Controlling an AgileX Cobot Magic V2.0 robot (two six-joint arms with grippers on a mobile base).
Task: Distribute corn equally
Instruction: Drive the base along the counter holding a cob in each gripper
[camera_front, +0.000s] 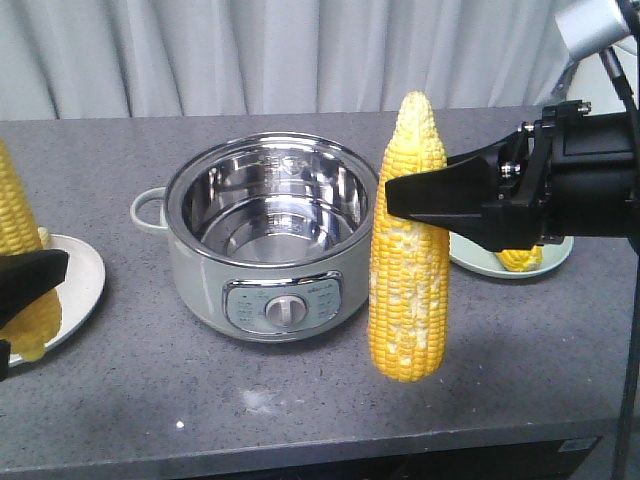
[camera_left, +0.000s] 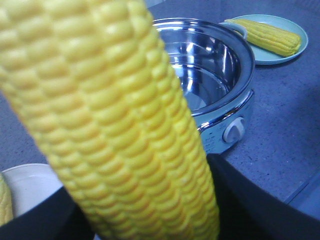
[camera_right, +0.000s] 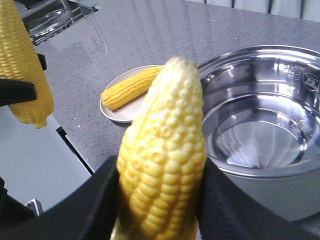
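Right gripper (camera_front: 404, 196): fingers pressed against the flanks of the patched cob (camera_front: 408, 262), pinching it a little above its middle. The cob hangs upright, point uppermost, most of its length below the jaws and clear of the counter (camera_front: 500, 360). The pot (camera_front: 265, 235) stands just beside it on the inward side. The right plate (camera_front: 558, 256), carrying a third cob (camera_front: 520, 260), lies beyond and below the gripper body.

Left gripper (camera_front: 28, 285): clamped on a plain cob (camera_front: 15, 210), likewise upright, with the left plate (camera_front: 85, 275) just below the hand. The right wrist view shows a fourth cob (camera_right: 131, 88) lying on that plate.

Appearance: plump yellow kernels in regular rows, tapered tip. The patched cob bears whitish blotches at and below the grip line.

Handling, as judged: stiff and fairly weighty, and it will not deform. The rounded, glossy kernels offer little purchase, so a cob held off its middle may swing or slide. The best hold is across the thick mid-section near the balance point, jaws square to the axis. Kernels could bruise under excess squeeze
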